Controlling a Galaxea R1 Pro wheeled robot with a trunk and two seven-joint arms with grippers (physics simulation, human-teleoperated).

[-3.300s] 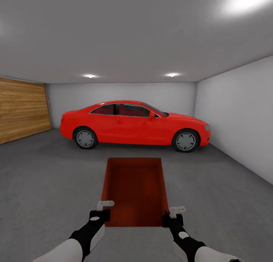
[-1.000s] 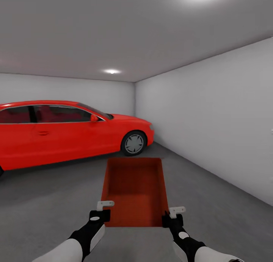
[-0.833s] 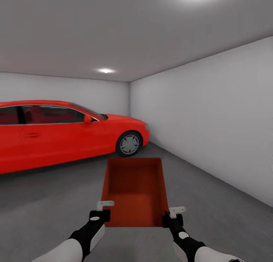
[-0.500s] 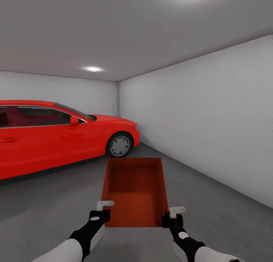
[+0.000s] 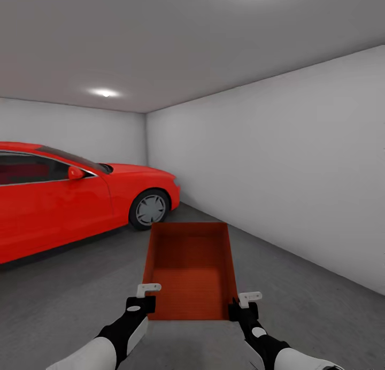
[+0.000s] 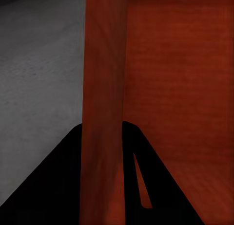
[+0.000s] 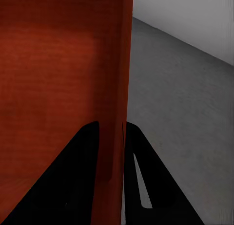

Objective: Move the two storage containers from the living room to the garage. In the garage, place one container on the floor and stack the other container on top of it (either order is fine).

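Swung further to the right since a moment ago, with the red car [image 5: 69, 196] slid toward the view's left edge and more of the pale side wall [image 5: 289, 167] facing the head camera. Carrying one orange-red storage container [image 5: 190, 268] out in front, above the dark grey concrete floor [image 5: 64, 295], to the right of the car's front wheel [image 5: 149, 209] and apart from it. Left gripper [image 5: 142, 300] clamped over the container's left wall, one finger [image 6: 63, 176] outside and one inside. Right gripper [image 5: 241, 306] clamped likewise on the right wall, fingers [image 7: 146, 181] straddling it. Container open side up, roughly level.
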